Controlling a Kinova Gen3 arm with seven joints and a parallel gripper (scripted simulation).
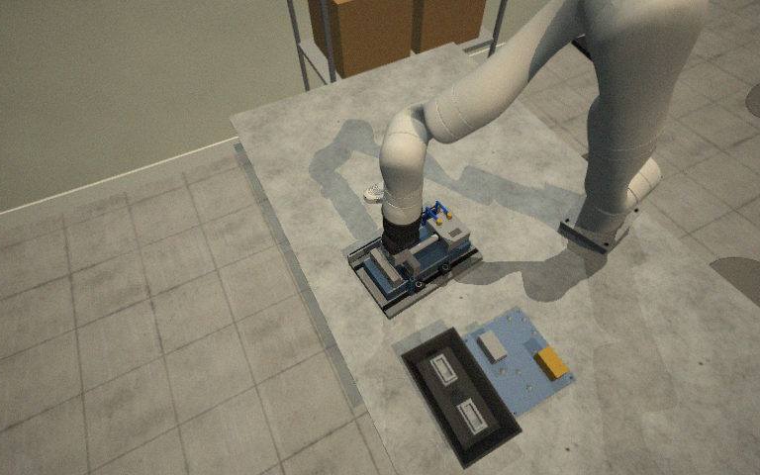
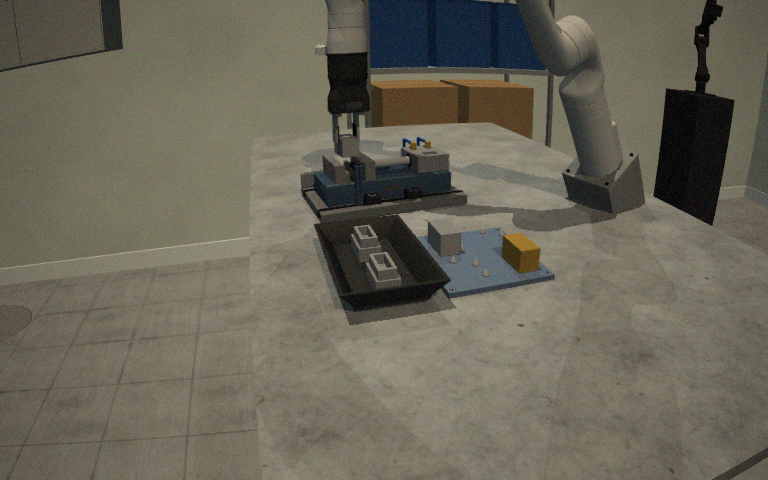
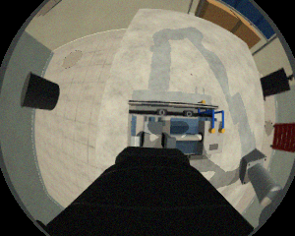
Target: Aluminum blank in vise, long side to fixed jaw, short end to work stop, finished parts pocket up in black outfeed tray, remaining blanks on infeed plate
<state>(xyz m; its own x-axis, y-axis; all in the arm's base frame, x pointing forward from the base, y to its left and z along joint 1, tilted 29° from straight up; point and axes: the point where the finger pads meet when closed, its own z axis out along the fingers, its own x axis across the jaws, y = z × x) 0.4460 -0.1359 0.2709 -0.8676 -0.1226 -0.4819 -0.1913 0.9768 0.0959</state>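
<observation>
My gripper [image 2: 345, 134] is shut on a plain gray block [image 2: 348, 145], held low over the jaw area of the vise [image 1: 383, 278] [image 2: 400, 183] [image 3: 184, 126]. In the exterior view the block's lower part is hidden behind the jaws, so contact with the bars, fixed jaw [image 1: 385, 267] [image 2: 334, 169] or work stop cannot be told. Two finished parts lie pocket up in the black tray [image 1: 494, 389] [image 2: 394, 297]. On the blue infeed plate [image 1: 517, 346] [image 2: 465, 283] are a gray blank [image 1: 492, 346] [image 2: 444, 238] and a yellow brass blank [image 1: 550, 363] [image 2: 520, 253].
The moving jaw block [image 1: 411, 262] [image 2: 365, 165] and the hose end with blue hoses [image 1: 443, 209] [image 2: 421, 141] [image 3: 223, 119] stand close to the gripper. Short pins stand on the infeed plate. The tray lies beside the plate, in front of the vise in the exterior view.
</observation>
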